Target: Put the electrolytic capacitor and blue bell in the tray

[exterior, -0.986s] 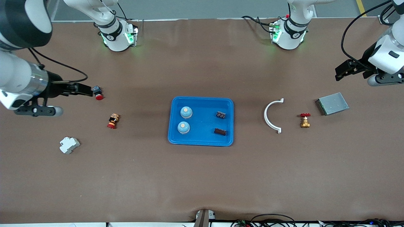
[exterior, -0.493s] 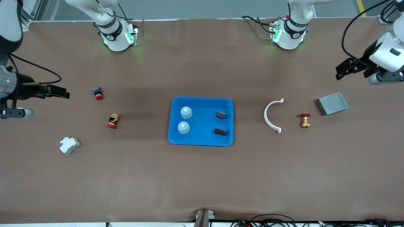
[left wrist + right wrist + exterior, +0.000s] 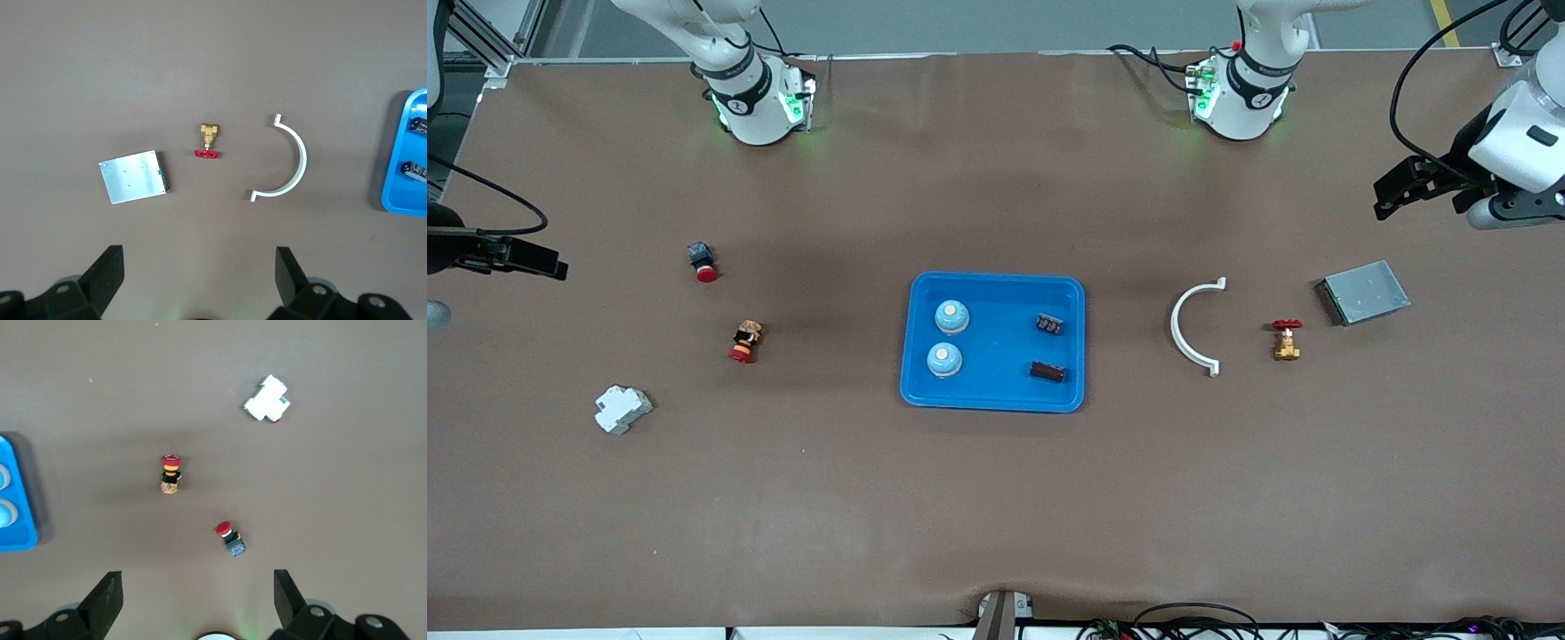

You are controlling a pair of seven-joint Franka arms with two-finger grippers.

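Observation:
The blue tray [image 3: 997,277] lies mid-table. In it sit two blue bells [image 3: 951,316] [image 3: 943,358] at the right arm's end and two dark electrolytic capacitors [image 3: 1050,324] [image 3: 1048,372] at the left arm's end. My left gripper [image 3: 1385,197] hangs open over the left arm's end of the table, holding nothing. Its wrist view catches the tray's rim [image 3: 400,193] and both capacitors [image 3: 419,125] [image 3: 415,171] past the open left gripper [image 3: 199,267]. My right gripper [image 3: 547,265] hangs open and empty over the right arm's end. In its wrist view the right gripper [image 3: 198,590] stands wide.
Toward the left arm's end lie a white curved clamp [image 3: 1193,325], a brass valve with a red handle [image 3: 1286,340] and a grey metal box [image 3: 1363,292]. Toward the right arm's end lie a red push button [image 3: 702,261], a second button [image 3: 744,342] and a white breaker [image 3: 622,408].
The right arm has drawn back from beside the red push button toward its own end of the table. The left gripper has lifted slightly. Nothing on the table moved.

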